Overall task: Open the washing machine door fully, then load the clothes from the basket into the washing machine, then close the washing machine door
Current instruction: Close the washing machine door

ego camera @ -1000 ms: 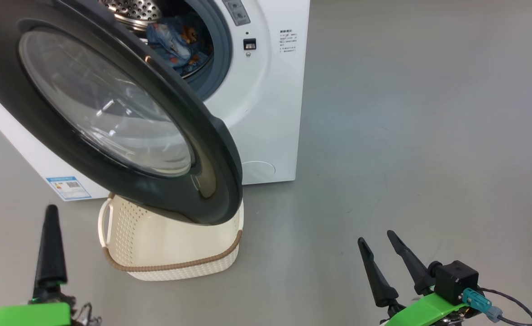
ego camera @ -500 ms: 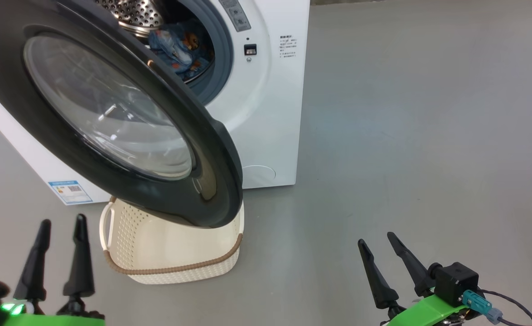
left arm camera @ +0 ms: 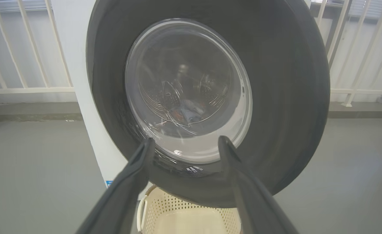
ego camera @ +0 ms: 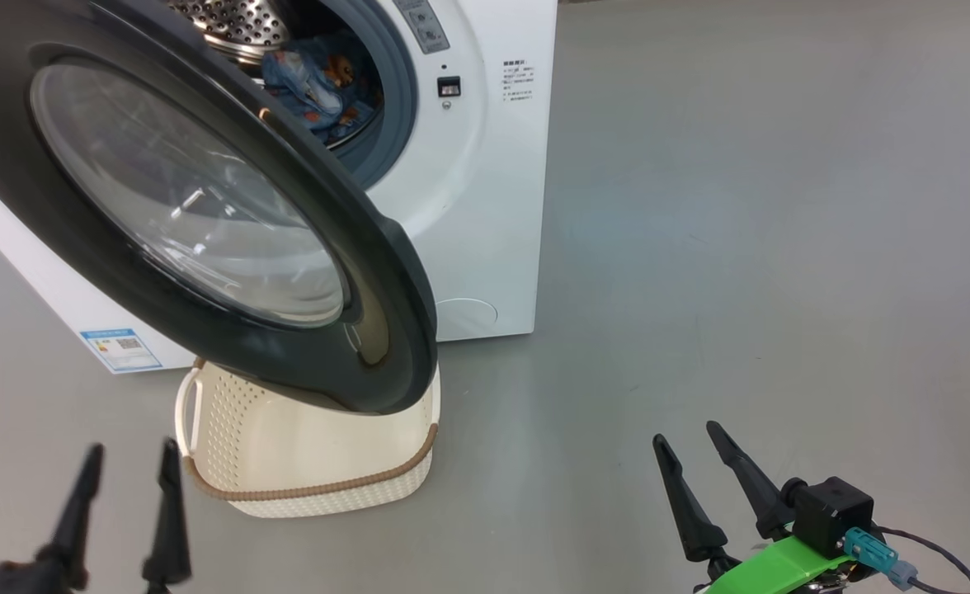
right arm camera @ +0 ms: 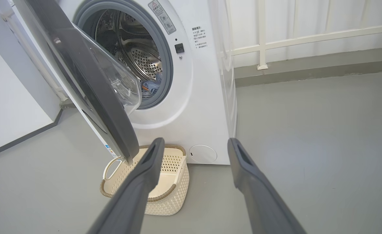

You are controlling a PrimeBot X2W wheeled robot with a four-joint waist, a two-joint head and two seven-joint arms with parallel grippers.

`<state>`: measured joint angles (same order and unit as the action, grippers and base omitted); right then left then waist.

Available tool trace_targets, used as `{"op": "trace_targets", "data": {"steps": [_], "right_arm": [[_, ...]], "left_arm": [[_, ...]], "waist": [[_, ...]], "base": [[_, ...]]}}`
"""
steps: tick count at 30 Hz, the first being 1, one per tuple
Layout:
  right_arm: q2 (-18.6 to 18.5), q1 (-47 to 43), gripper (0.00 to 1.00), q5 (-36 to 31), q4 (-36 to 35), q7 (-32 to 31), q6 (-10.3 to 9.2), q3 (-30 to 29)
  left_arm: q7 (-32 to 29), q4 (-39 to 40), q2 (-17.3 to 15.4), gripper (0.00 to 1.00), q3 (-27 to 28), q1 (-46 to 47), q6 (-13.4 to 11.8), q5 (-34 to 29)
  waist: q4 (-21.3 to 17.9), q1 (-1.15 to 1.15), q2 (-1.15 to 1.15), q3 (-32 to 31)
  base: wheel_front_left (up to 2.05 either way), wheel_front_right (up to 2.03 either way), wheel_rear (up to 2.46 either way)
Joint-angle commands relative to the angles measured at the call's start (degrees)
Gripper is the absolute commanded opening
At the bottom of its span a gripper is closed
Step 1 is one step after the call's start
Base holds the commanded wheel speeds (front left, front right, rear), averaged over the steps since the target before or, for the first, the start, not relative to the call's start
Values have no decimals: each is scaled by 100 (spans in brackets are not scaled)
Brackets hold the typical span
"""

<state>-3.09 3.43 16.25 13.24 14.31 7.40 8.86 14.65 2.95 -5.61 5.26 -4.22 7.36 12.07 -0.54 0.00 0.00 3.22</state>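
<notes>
The left gripper (ego camera: pixel 134 450), its two long dark fingers spread wide with nothing between them, hovers low beside the small cream perforated plastic basket (ego camera: pixel 320 487) with a brown woven-look rim; its wrist view looks straight at the door's glass. The right gripper (ego camera: pixel 685 433), equally wide and empty, hangs over the bare grey floor (ego camera: pixel 741 247), well apart from the basket. The basket sits just in front of the big white front-loading washing machine (ego camera: pixel 485 206), beneath the large round glossy black door (ego camera: pixel 390 272), which stands swung partway out. Light-blue clothes (ego camera: pixel 312 78) printed with orange-brown figures lie inside the perforated steel drum (ego camera: pixel 237 21).
</notes>
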Motion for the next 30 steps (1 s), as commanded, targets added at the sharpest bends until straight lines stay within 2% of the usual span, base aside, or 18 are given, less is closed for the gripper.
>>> {"op": "trace_targets", "data": {"steps": [1,11,30], "right_arm": [[22,79,100,-26,-151,69,9,156],[22,70,100,-53,-142,69,9,141],[22,46,100,-91,-121,69,9,141]], "left_arm": [[34,25,-20,100,197,46,13,-96],[34,-398,46,100,98,-65,13,-178],[35,-505,169,100,195,-208,13,-413]], "waist": [[-4,0,0,-4],[-12,0,0,-35],[-1,0,0,-121]], "base": [[0,0,0],[0,0,0],[0,0,0]]}}
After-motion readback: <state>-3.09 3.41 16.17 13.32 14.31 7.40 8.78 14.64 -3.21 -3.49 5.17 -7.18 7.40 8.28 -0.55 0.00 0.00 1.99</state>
